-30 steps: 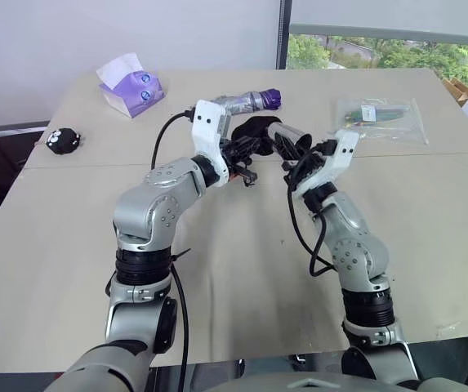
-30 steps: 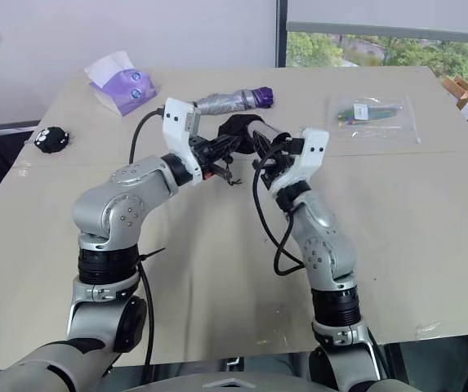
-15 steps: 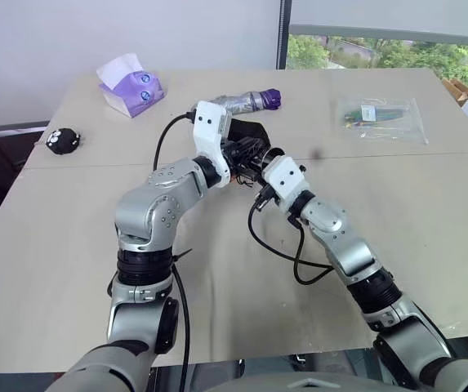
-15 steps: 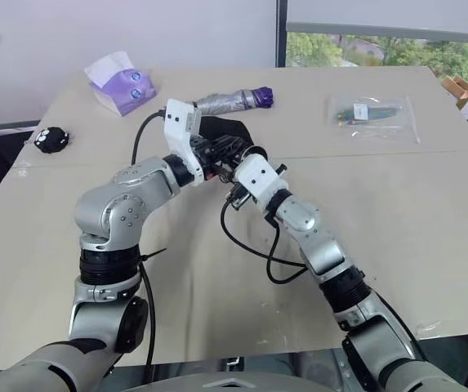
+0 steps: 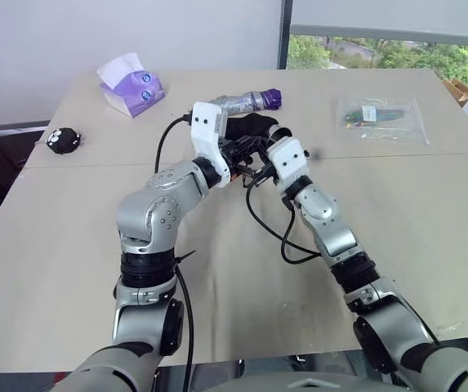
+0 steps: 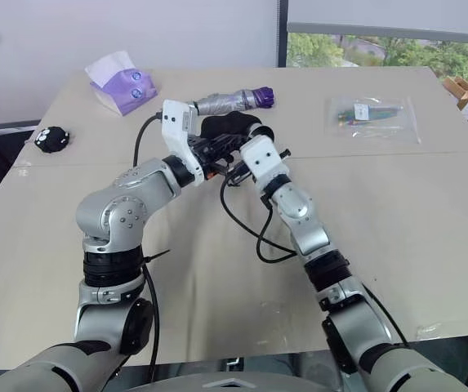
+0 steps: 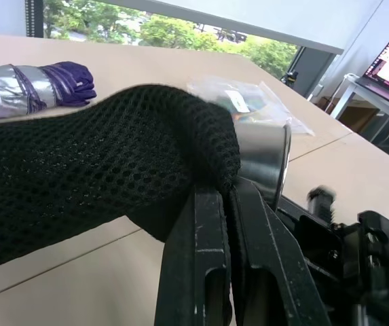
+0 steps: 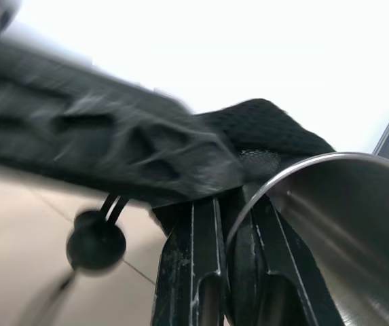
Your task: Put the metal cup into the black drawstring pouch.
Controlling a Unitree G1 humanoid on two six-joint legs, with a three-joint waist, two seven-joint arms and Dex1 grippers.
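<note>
Above the middle of the table, the left gripper is clamped on the pouch edge while the right gripper pinches the cup rim, the cup partly inside the pouch mouth

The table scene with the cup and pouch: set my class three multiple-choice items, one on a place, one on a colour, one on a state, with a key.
1. Where does the tissue pack lie on the table?
A. far left corner
B. near right edge
C. under the clear plastic bag

2. What colour is the end of the folded umbrella?
A. red
B. purple
C. green

3. How does the left gripper stand?
A. wide open
B. shut on the black drawstring pouch
C. shut on the plastic bag

Key:
1 A, it sits at the far left near the wall.
2 B, the tip beside the silver wrap is purple.
3 B, mesh fabric is pinched between its fingers, with the metal cup at the pouch's mouth.
</note>
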